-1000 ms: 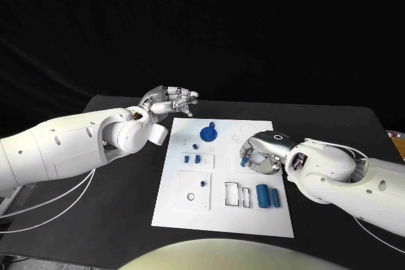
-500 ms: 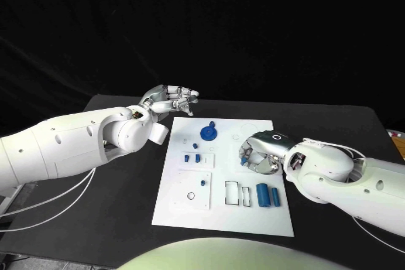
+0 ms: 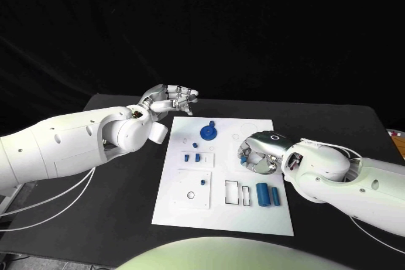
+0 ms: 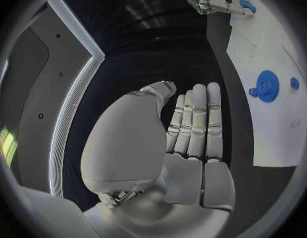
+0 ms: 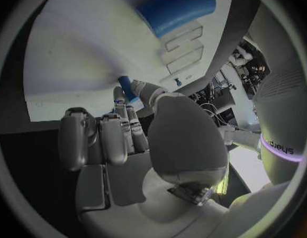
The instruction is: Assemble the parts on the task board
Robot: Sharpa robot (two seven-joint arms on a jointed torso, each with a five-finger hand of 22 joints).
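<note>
My right hand (image 3: 260, 154) pinches a small blue part (image 3: 243, 161) over the middle right of the white task board (image 3: 223, 217), so I should lower it slowly and straight, while my empty left hand (image 3: 171, 99) waits upper left.

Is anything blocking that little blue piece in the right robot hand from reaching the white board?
Nothing visible does. The right robot hand holds the small blue piece just above bare task board; the blue gear lies apart.
</note>
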